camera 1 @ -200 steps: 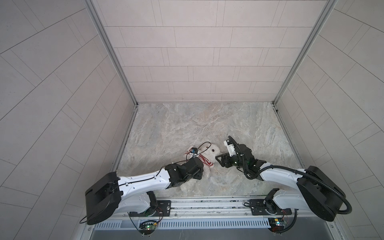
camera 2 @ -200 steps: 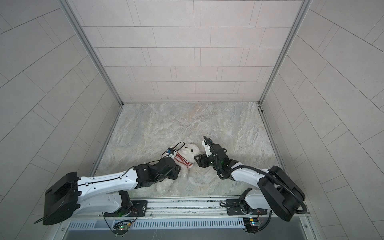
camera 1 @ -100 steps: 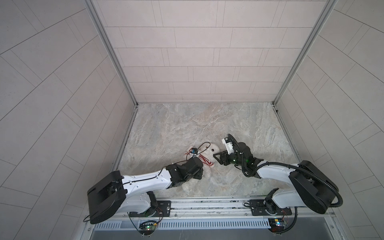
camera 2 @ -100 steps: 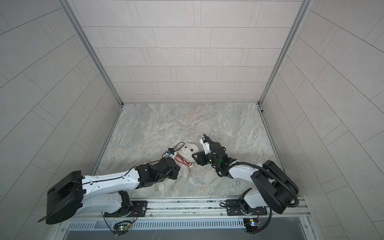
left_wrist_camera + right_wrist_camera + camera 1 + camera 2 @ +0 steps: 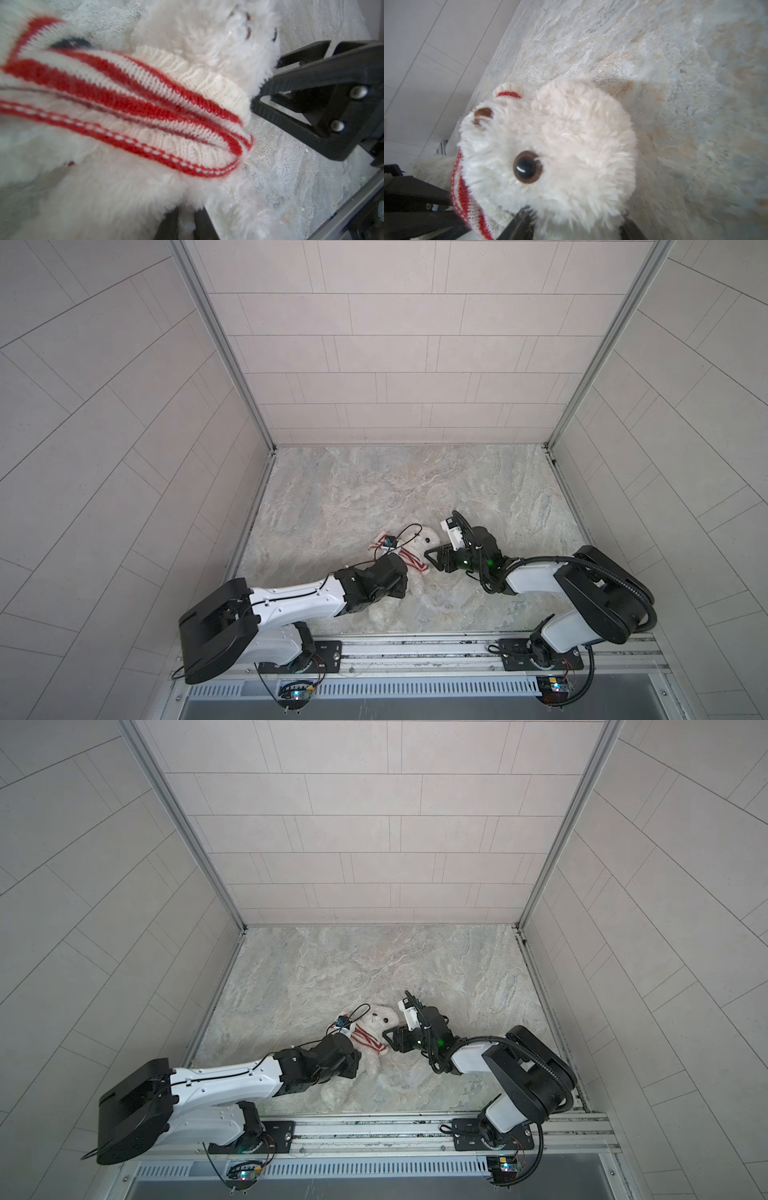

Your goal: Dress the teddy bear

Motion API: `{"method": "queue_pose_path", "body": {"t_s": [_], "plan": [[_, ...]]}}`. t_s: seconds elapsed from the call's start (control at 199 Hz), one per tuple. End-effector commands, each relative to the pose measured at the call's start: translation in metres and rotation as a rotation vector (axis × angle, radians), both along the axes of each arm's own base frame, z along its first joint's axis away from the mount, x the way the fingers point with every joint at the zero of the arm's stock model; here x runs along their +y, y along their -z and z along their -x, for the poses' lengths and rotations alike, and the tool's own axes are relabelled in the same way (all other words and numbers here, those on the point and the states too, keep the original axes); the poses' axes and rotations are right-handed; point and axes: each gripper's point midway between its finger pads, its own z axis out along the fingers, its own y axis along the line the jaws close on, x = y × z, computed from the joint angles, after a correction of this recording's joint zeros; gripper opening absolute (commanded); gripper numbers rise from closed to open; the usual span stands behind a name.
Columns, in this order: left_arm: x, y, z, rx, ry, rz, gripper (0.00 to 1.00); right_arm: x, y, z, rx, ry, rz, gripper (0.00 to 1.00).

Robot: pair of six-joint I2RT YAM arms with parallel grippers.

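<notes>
Lying on table [image 5: 374, 489] near front centre: teddy bear [image 5: 428, 538], striped sweater [image 5: 413, 566] bunched at neck | left end effector [image 5: 187, 224]: nearly closed, pinching body fur | right end effector [image 5: 574, 226]: half-spread, straddling head

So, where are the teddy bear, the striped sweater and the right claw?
teddy bear [image 5: 571, 135]: right wrist view, head fur.
striped sweater [image 5: 145, 108]: left wrist view, bunched knit.
right claw [image 5: 576, 216]: right wrist view, midway between fingertips.

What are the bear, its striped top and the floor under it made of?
Teddy bear: long fluffy white plush, probably synthetic; glossy eye looks plastic. Sweater: matte red-and-white knit yarn, ribbed stitches visible. Tabletop: mottled stone-look surface; real or printed, unclear.
</notes>
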Motion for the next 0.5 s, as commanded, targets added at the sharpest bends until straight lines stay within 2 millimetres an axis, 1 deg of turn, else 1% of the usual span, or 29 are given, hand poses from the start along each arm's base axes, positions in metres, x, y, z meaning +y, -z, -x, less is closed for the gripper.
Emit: {"method": "queue_pose_path", "body": {"t_s": [0.0,0.12,0.246,0.326,0.351,0.401,0.451,0.491], "plan": [[0.016,0.019,0.004,0.023,-0.004,-0.073,0.18,0.008,-0.009,0.001,-0.022,-0.024,-0.065,0.42],[0.017,0.019,0.005,0.023,-0.004,-0.074,0.17,0.006,-0.012,0.003,-0.032,-0.021,-0.065,0.25],[0.016,0.017,0.004,0.016,-0.002,-0.072,0.17,0.004,-0.021,0.005,-0.054,-0.023,-0.07,0.1],[0.014,0.011,0.003,0.008,-0.001,-0.059,0.18,0.0,-0.028,0.008,-0.071,-0.004,-0.069,0.02],[0.013,0.008,0.002,0.004,-0.001,-0.051,0.19,-0.001,-0.033,0.009,-0.081,0.005,-0.072,0.0],[0.009,-0.001,0.0,-0.007,0.005,-0.034,0.23,-0.007,-0.043,0.011,-0.113,0.041,-0.065,0.0],[0.005,-0.011,-0.001,-0.022,0.015,-0.014,0.29,-0.014,-0.053,0.014,-0.152,0.094,-0.034,0.0],[0.001,-0.021,-0.003,-0.035,0.02,0.004,0.33,-0.018,-0.065,0.019,-0.188,0.135,0.001,0.0]]}}
